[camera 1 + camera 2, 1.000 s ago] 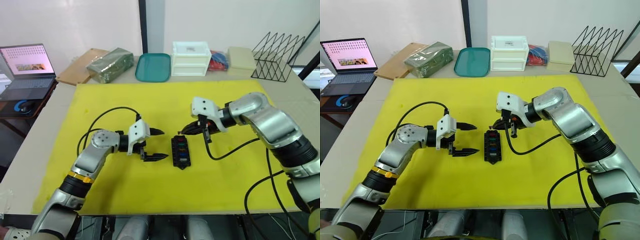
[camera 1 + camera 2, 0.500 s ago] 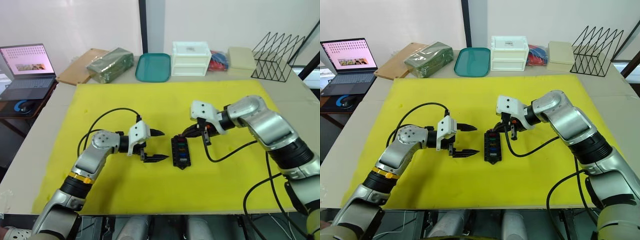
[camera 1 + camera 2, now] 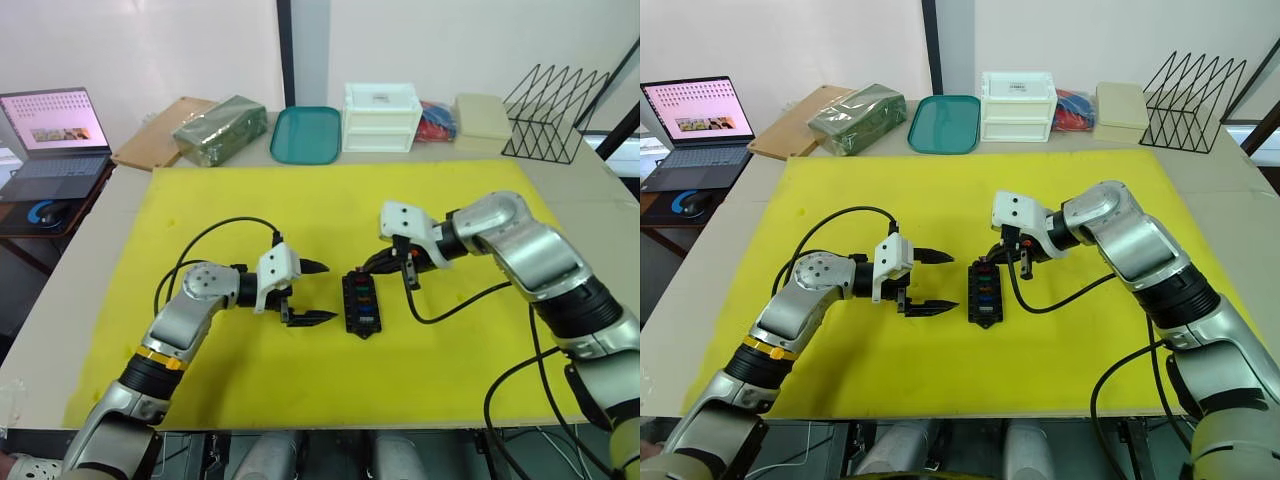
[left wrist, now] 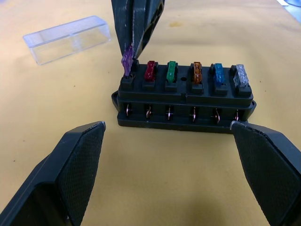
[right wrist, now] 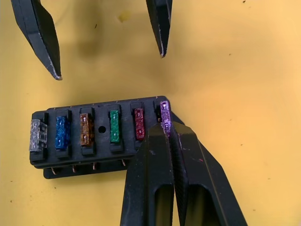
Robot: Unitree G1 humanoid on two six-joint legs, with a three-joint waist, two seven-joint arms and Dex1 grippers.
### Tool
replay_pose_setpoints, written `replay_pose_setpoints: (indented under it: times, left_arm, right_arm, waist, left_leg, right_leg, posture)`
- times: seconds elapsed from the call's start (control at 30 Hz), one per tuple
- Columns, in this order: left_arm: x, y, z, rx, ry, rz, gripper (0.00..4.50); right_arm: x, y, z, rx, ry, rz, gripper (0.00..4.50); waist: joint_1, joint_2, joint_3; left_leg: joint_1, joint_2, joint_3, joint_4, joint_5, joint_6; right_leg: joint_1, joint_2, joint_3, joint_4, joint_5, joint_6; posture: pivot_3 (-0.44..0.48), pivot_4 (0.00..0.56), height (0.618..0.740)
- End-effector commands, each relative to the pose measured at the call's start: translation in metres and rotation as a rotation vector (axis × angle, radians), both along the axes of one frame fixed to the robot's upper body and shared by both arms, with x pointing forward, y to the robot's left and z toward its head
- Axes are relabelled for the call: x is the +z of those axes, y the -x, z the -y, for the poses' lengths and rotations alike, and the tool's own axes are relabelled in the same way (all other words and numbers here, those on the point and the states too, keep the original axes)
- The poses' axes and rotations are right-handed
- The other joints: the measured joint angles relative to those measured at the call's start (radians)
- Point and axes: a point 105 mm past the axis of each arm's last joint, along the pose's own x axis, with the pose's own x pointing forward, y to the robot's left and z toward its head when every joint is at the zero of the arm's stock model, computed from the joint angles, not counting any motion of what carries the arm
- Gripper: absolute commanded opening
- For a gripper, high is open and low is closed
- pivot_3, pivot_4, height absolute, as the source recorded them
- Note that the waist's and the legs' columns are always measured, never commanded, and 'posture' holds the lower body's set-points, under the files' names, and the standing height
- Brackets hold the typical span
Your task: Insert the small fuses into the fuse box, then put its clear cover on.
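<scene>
The black fuse box (image 4: 183,101) lies on the yellow mat (image 3: 250,200) between my two grippers. Five of the small fuses sit in its row of slots: red (image 4: 150,70), green (image 4: 171,71), amber (image 4: 196,72), blue (image 4: 217,75) and grey (image 4: 240,75). My right gripper (image 5: 168,127) is shut on the purple fuse (image 4: 127,60), whose lower end is at the box's end slot, beside the red one. My left gripper (image 3: 328,291) stands open just left of the box, touching nothing. The clear cover (image 4: 68,39) lies on the mat beyond the box, near the right gripper.
Along the table's back edge stand a green package (image 3: 220,129), a teal tray (image 3: 306,134), a white drawer unit (image 3: 381,117) and a black wire rack (image 3: 556,112). A laptop (image 3: 50,130) sits off the table at the far left. Cables trail from both wrists over the mat.
My right gripper has barely moved, with the purple fuse at the box's end slot. The left arm and the fuse box have not moved.
</scene>
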Motion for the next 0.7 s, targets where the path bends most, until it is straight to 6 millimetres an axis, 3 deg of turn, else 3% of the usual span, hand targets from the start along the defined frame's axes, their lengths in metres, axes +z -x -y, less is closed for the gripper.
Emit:
replay_pose_setpoints:
  times: [0.03, 0.5, 0.7]
  left_arm:
    - [0.009, 0.0, -0.002, 0.003, 0.006, 0.048, 4.48]
    - [0.008, 0.0, -0.004, 0.025, 0.0, 0.046, 4.48]
    - [0.009, -0.001, -0.003, 0.025, 0.006, 0.046, 4.48]
  right_arm:
    - [0.006, 0.0, -0.002, 0.011, -0.013, 0.022, 0.0]
    - [-0.004, -0.008, 0.002, -0.009, 0.017, -0.009, 0.0]
    - [0.003, -0.012, -0.002, -0.01, 0.008, -0.017, 0.0]
  waist:
    - [0.0, 0.0, 0.0]
    - [-0.004, 0.0, 0.0]
    - [-0.007, 0.0, 0.0]
  left_leg:
    - [0.0, 0.0, 0.0, 0.0, 0.0, 0.0]
    - [0.0, 0.0, 0.0, 0.0, 0.0, 0.0]
    - [0.0, 0.0, 0.0, 0.0, 0.0, 0.0]
  right_leg:
    - [0.0, 0.0, 0.0, 0.0, 0.0, 0.0]
    - [0.0, 0.0, 0.0, 0.0, 0.0, 0.0]
    - [0.0, 0.0, 0.0, 0.0, 0.0, 0.0]
  posture:
    - [0.0, 0.15, 0.74]
    - [0.0, 0.15, 0.74]
    - [0.0, 0.15, 0.74]
